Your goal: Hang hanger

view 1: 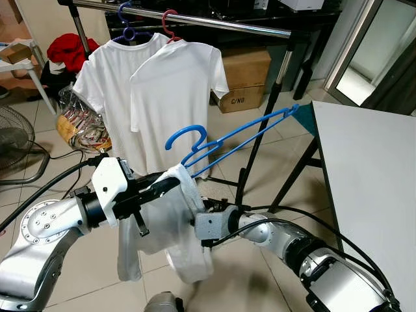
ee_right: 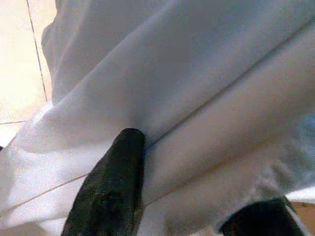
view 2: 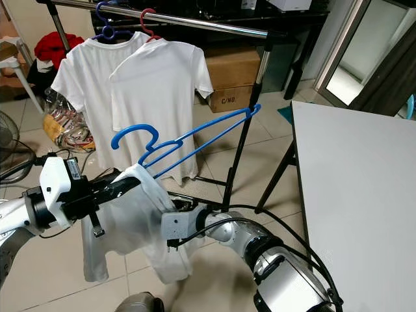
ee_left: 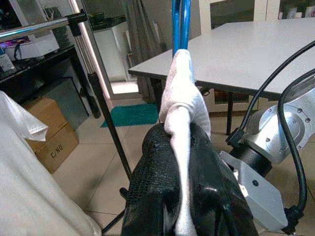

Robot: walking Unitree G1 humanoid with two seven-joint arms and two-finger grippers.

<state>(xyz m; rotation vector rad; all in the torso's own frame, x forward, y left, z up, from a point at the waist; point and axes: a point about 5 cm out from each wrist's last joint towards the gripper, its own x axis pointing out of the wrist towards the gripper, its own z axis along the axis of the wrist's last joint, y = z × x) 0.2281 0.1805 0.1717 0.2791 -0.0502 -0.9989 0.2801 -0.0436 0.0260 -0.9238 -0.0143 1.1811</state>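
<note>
Left eye view takes in the grey table (view 1: 370,175) at the right, then the clothes rail (view 1: 195,19) across the far side, where two white shirts (view 1: 172,91) hang already, one on a purple hanger and one on a red. Nearer hangs a third white shirt (view 1: 166,234), bunched and only partly dressed on the blue hanger (view 1: 221,140), which tilts up to the right with its hook free, well below the rail. The left gripper (view 1: 170,182) is pinching the shirt's cloth at the hanger's near end, its jaws pressed on the fabric. The right gripper (ee_right: 187,196) is deep in the folds, jaws spread around cloth. With so little of the shirt seated, I judge it may slide off the slanted hanger when lifted.
</note>
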